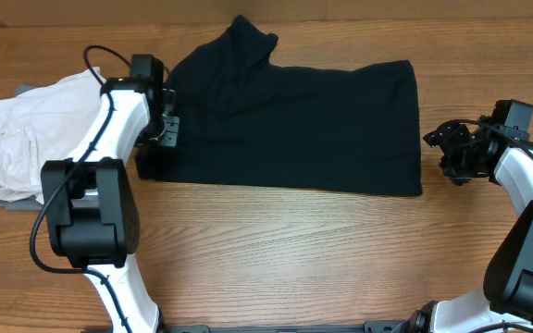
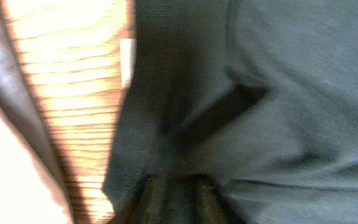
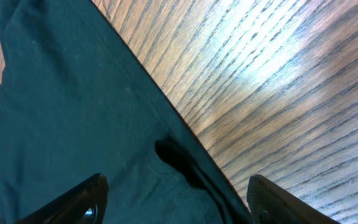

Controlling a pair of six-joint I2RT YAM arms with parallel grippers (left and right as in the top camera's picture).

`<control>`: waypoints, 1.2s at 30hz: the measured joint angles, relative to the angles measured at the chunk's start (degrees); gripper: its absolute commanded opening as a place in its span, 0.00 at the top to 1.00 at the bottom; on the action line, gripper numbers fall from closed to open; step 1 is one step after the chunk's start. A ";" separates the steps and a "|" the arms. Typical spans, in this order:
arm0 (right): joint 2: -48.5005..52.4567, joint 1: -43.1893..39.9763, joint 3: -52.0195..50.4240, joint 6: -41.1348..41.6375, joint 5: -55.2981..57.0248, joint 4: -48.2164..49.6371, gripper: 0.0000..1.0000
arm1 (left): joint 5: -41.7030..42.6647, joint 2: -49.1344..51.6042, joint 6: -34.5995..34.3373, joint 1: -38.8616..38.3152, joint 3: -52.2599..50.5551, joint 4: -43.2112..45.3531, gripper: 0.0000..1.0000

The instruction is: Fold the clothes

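The clothes, a black T-shirt (image 1: 294, 120), lie folded into a wide band across the middle of the table, with a sleeve sticking up at the back. My left gripper (image 1: 167, 129) sits low on the shirt's left edge. In the blurred left wrist view its fingers (image 2: 149, 198) stand narrowly apart over black fabric (image 2: 291, 93), with a small white label (image 2: 127, 59) at the cloth's edge. My right gripper (image 1: 447, 153) hangs wide open just off the shirt's right edge. In the right wrist view the gripper (image 3: 178, 202) straddles the hem of the shirt (image 3: 73, 112) and holds nothing.
A folded off-white garment (image 1: 17, 148) lies at the left on top of something grey (image 1: 24, 90), close beside my left arm; it also shows as a pale blur (image 2: 5, 155) in the left wrist view. Bare wooden table (image 1: 294, 250) runs along the front.
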 measured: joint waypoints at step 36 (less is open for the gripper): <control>5.92 5.25 0.00 -17.07 -1.51 2.51 0.75 | 3.48 0.00 -1.20 2.05 0.00 -3.48 0.35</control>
